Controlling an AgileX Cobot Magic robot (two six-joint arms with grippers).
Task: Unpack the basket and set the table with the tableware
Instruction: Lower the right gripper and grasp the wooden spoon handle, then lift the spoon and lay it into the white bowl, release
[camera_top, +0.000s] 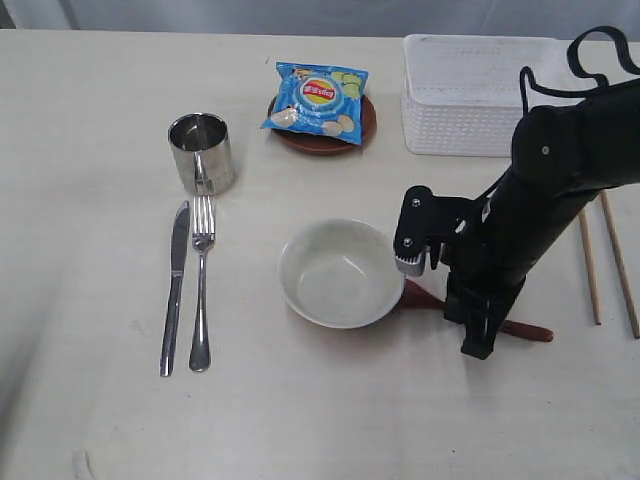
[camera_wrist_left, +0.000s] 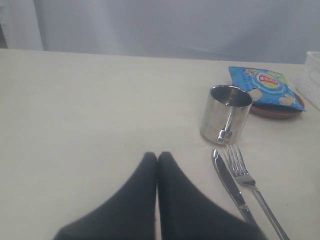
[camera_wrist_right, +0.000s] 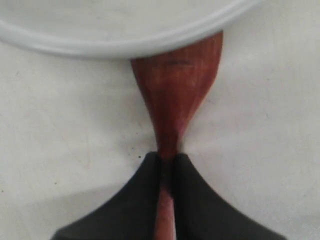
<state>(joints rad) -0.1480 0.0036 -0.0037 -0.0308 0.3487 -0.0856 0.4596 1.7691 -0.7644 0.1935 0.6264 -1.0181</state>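
Observation:
My right gripper (camera_wrist_right: 167, 157) is shut on the neck of the reddish-brown wooden spoon (camera_wrist_right: 175, 95). The spoon (camera_top: 417, 296) lies on the table with its head touching the rim of the white bowl (camera_top: 300, 300), which fills one edge of the right wrist view (camera_wrist_right: 125, 45). In the exterior view the right gripper (camera_top: 478, 330) stands over the spoon's handle. The steel cup (camera_top: 202, 152), knife (camera_top: 175, 285) and fork (camera_top: 202, 285) lie to the left. My left gripper (camera_wrist_left: 157, 156) is shut and empty, high over bare table, short of the knife (camera_wrist_left: 230, 185) and fork (camera_wrist_left: 247, 175).
The white basket (camera_top: 470, 95) stands at the back right. A blue chips bag (camera_top: 320, 98) lies on the brown plate (camera_top: 366, 122) at the back middle. Two wooden chopsticks (camera_top: 590, 265) lie at the right edge. The cup (camera_wrist_left: 227, 115) stands beyond the left gripper.

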